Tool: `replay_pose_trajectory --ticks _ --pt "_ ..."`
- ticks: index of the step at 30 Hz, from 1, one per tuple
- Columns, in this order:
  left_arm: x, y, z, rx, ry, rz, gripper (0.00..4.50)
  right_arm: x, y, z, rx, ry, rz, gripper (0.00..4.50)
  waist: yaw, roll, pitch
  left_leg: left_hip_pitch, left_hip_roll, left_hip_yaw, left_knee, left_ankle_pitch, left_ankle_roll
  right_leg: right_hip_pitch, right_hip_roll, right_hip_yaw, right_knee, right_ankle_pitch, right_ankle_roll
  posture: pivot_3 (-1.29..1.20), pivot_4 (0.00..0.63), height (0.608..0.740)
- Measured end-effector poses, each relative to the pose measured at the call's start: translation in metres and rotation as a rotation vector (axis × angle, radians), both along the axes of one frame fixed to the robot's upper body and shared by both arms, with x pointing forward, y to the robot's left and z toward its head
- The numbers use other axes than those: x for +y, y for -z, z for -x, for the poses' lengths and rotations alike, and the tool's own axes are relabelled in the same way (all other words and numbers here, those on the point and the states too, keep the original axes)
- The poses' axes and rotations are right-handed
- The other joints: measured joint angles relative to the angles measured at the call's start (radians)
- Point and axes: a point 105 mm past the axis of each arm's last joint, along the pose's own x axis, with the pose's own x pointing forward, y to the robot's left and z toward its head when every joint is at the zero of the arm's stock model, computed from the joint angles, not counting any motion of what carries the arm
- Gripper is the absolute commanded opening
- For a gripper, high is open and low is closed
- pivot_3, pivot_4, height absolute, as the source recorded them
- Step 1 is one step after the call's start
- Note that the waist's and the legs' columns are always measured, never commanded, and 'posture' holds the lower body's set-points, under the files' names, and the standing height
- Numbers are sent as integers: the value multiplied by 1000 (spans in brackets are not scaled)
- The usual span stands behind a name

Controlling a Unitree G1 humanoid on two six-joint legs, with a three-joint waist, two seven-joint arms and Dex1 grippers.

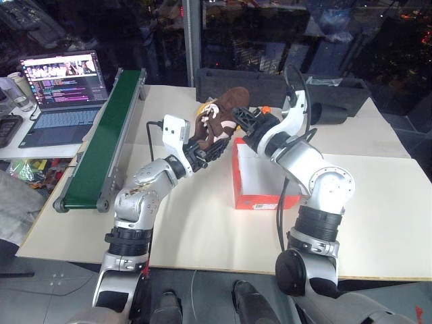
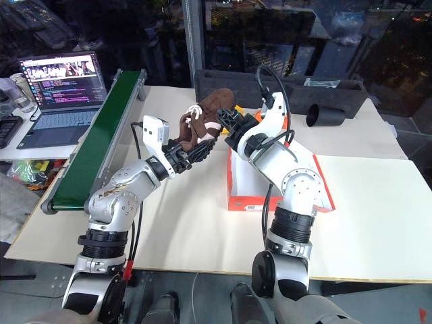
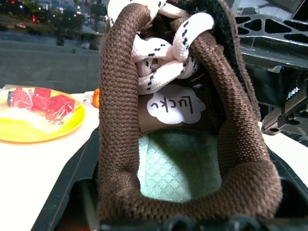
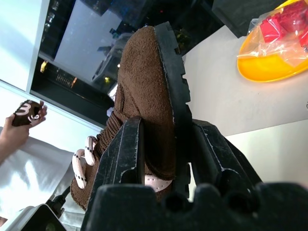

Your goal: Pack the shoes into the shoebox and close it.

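Observation:
One dark brown shoe (image 1: 223, 111) with white laces hangs in the air over the table, just left of the shoebox. My left gripper (image 1: 204, 146) is shut on its ankle end; the left wrist view looks straight into the shoe's opening (image 3: 178, 120). My right gripper (image 2: 227, 123) comes from the box side and is shut across the toe, with one finger (image 4: 122, 159) on the suede and the other against the black sole. The shoebox (image 1: 256, 200) is red-orange with a white inside and stands open below my right arm.
A green conveyor belt (image 1: 108, 135) runs along the table's left, with a laptop (image 1: 61, 88) beyond it. A long black tray (image 1: 270, 84) and a black cylinder (image 1: 331, 111) lie at the back. A yellow plate (image 3: 33, 115) holds red wrapped pieces. A person's hand (image 4: 17, 130) shows nearby.

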Motion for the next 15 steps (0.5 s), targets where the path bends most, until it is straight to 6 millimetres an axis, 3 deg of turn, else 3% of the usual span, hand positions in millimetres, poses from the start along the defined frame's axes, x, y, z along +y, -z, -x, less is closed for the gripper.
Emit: replay_pose_trajectory --ticks 1,6,11,12,14,15 --pt "0 0 0 -2 1 0 2816 0 0 0 2 2 -6 1495 0 0 0 0 0 0 0 0 0 0 0 0 0 0 0 0 150 740" --pt "-1 -2 0 -14 -1 -1 2816 -2 0 0 17 17 -27 395 -3 0 0 0 0 0 0 0 0 0 0 0 0 0 0 0 150 740" --pt "-2 0 0 -15 -2 -15 2816 -3 3 0 18 30 -23 305 -4 1 0 0 0 0 0 0 0 0 0 0 0 0 0 0 150 740" --pt "-3 1 0 -12 0 -19 3737 -7 4 -1 19 42 -14 304 -4 1 1 0 0 0 0 0 0 0 0 0 0 0 0 0 150 740" --pt "-5 5 0 -3 8 -36 4363 -9 5 -1 15 56 29 304 -4 2 1 -1 0 0 0 0 0 0 0 0 -1 0 0 0 150 740" --pt "-7 10 1 5 17 -49 4448 -12 5 -2 3 77 78 304 -4 2 1 -1 0 0 0 0 0 0 0 0 -1 0 0 0 150 740"
